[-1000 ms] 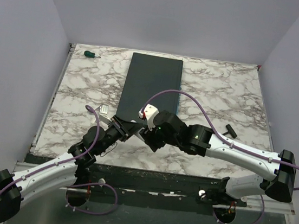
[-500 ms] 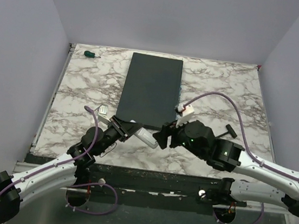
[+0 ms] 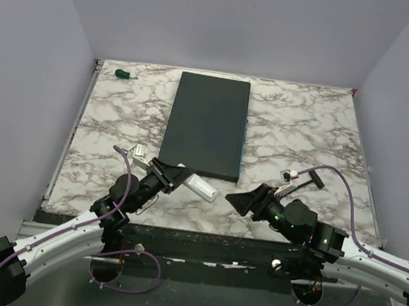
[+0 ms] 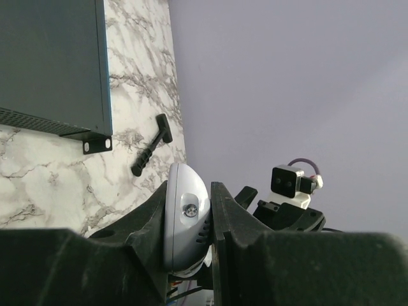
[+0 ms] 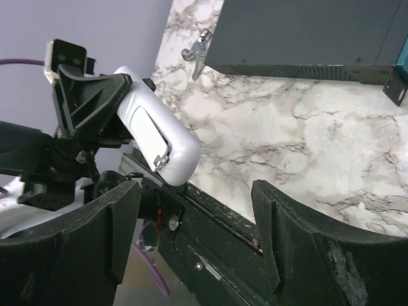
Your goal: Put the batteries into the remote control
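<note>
The remote control [image 3: 201,187], held over the table's [image 3: 297,127] six-o'clock edge, stays clamped in the left gripper's [image 3: 170,173] narrow fingers, while the right gripper [image 3: 234,200] has backed off toward four o'clock, its fingers wide and empty, so the battery bay [image 5: 152,135] looks unfilled and probably awaits a battery.

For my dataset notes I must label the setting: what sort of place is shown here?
Probably a robot test cell in a lab, not a home: plain lilac walls close in a marble-patterned table, and the left arm and right arm are mounted at its near edge.
</note>
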Robot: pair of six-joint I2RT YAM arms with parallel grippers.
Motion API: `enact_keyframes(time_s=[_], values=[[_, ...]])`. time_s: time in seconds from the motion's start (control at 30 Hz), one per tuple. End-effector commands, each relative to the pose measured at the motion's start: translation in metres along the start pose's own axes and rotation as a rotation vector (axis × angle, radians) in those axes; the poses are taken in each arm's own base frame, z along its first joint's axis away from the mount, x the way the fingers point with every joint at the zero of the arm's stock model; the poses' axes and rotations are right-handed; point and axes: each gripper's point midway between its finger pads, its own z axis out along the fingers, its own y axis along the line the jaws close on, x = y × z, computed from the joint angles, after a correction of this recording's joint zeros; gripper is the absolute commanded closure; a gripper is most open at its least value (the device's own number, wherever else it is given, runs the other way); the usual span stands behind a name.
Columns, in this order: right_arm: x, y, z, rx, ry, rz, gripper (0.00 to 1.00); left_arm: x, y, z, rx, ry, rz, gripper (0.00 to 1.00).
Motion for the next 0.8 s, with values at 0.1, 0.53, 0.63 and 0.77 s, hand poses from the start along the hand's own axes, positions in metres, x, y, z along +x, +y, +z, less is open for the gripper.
enact_keyframes(time_s=[0.1, 0.53, 0.63, 0.77], values=[[-0.015, 0.024, 0.000, -0.097, -0.069, 0.138, 0.19, -0.002, -0.024, -0.002, 0.077, 0.001, -0.030, 1.00], [-0.012, 0.038, 0.008, -0.187, -0.085, 0.133, 0.13, -0.002, -0.040, -0.005, 0.111, 0.022, -0.138, 1.00], [-0.015, 0.043, 0.005, -0.234, -0.104, 0.138, 0.12, -0.005, -0.041, -0.007, 0.101, 0.010, -0.169, 1.00], [-0.022, 0.047, 0.002, -0.270, -0.140, 0.155, 0.10, -0.011, -0.038, -0.010, 0.094, -0.026, -0.221, 1.00]])
